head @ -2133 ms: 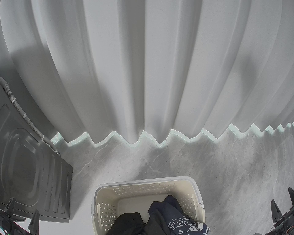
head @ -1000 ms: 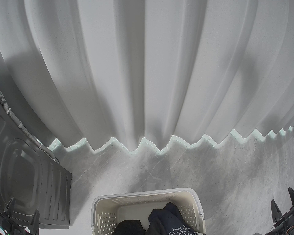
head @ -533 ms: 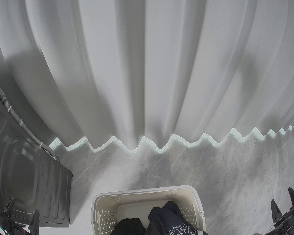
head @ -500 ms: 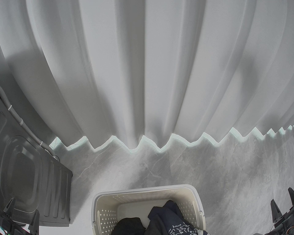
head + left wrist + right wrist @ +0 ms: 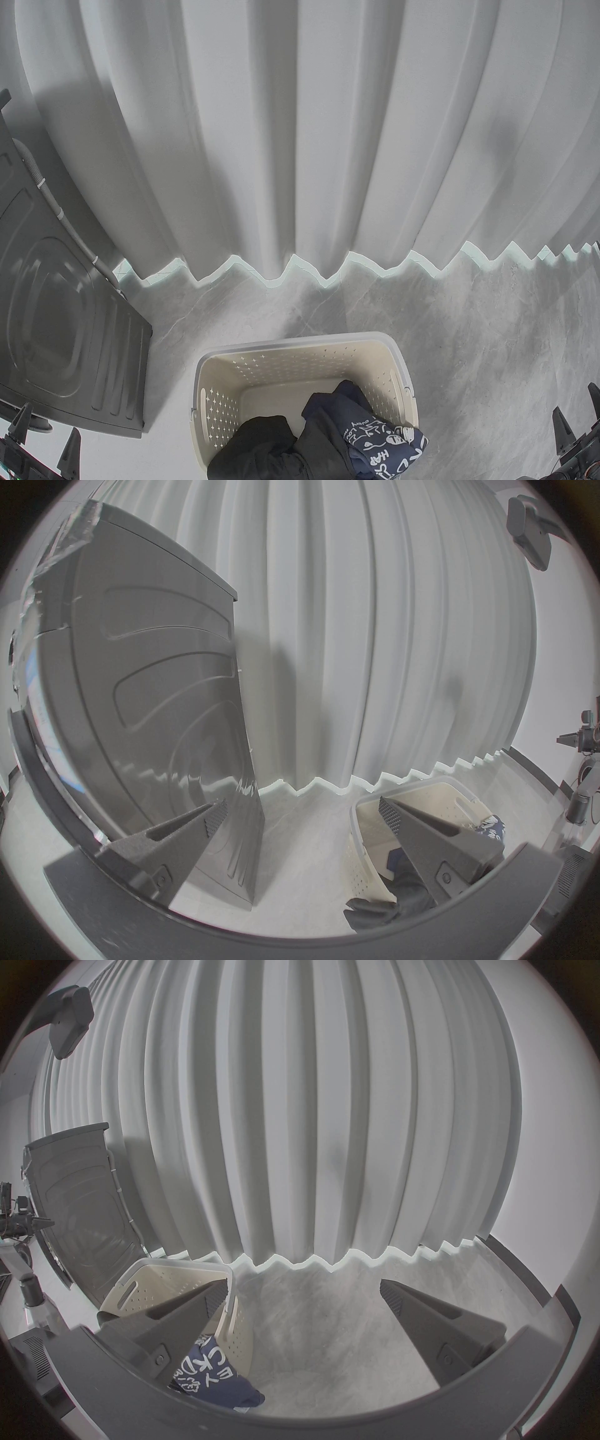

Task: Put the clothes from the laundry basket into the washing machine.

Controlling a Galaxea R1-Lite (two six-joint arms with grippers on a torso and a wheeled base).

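White lettering and small drawn figures are printed on the dark navy cloth garment (image 5: 382, 441) that is hung over the right rim of the cream perforated plastic laundry basket (image 5: 300, 369). The print is creased, turned sideways and partly folded under, so no word or number on it can be read with certainty. No other writing is legible.

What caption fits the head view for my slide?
Laundry basket of dark clothes on grey floor, navy printed garment over its rim, washing machine at left, left tool and right tool open.
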